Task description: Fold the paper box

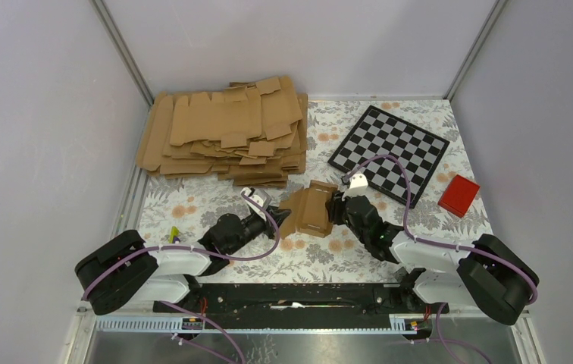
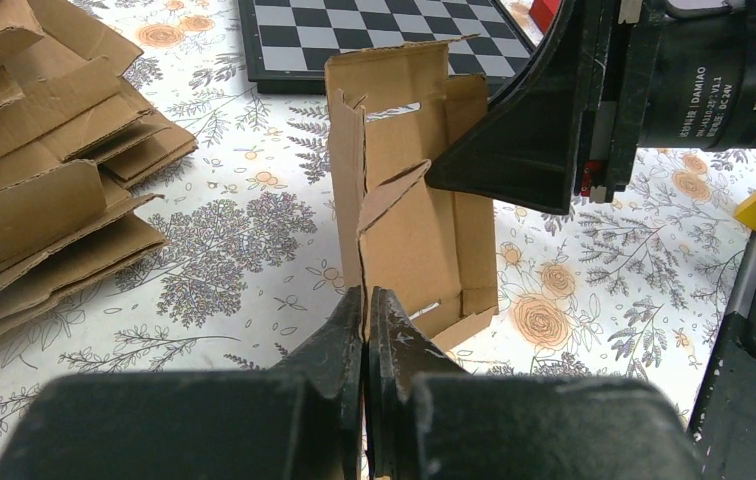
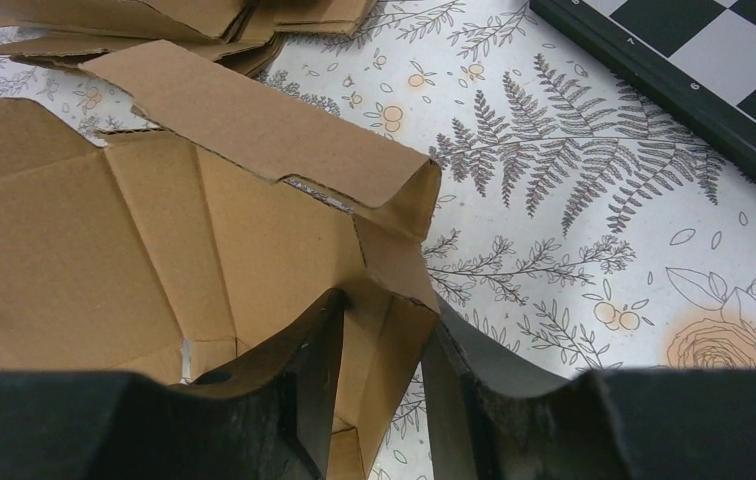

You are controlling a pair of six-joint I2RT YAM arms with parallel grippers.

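The paper box is a small brown kraft piece, partly folded, standing on the flowered table between my two arms. In the left wrist view the paper box stands on end with its walls raised. My left gripper is shut on the near edge of one of its flaps; it also shows in the top view. My right gripper is part open around the opposite side. In the right wrist view my right gripper has one finger inside the paper box and one outside, part open around a folded side wall.
A big pile of flat cardboard blanks lies at the back left. A chessboard lies at the back right, with a red block beside it. A small yellow piece sits near the left arm.
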